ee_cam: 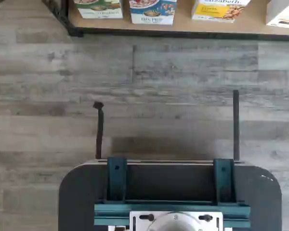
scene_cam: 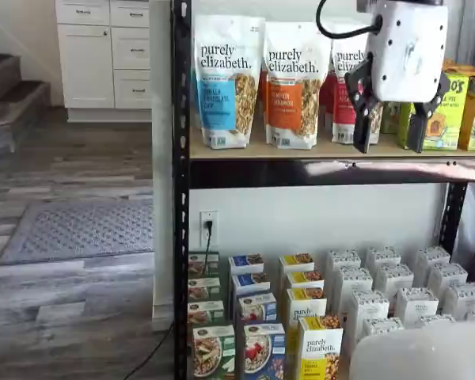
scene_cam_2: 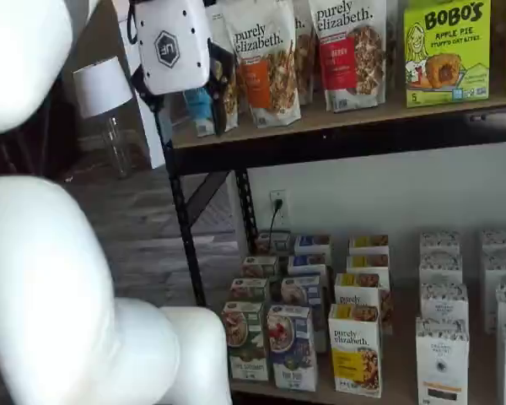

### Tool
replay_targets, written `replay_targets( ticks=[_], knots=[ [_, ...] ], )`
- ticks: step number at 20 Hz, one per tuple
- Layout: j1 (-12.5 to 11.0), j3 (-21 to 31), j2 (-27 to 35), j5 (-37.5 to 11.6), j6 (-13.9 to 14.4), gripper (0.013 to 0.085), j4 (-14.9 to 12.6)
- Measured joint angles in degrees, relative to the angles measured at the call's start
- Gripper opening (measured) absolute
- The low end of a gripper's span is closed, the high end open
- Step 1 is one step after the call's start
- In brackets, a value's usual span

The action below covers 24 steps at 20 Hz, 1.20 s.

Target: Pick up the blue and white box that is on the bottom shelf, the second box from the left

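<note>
The claw hangs high before the upper shelf, its two black fingers apart with a plain gap and nothing between them; in a shelf view its fingers show plainly below its white body. Far below the claw, on the bottom shelf, the blue and white box stands upright at the front, between a green-and-white box and a yellow-and-white box. The wrist view cuts off its top. Bare floor lies before the shelf edge
</note>
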Motion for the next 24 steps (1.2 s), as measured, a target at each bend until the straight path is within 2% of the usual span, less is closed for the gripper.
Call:
replay_targets(
  ticks=[2,3,13,17,24],
  knots=[
    [3.6,1.0,-1.0,-1.8,1.9,0.085,-3.9],
    [3.9,1.1,-1.2,-2.1,2.1,0.085,-4.5],
    [3.5,3.8,-1.6,-4.9,2.1,0.085,-4.2],
    [4.1,5.2,-1.2,-6.2,2.5,0.085,-4.7],
    [3.6,8.6,-1.2,-10.6,2.4,0.085,-4.3]
  ],
)
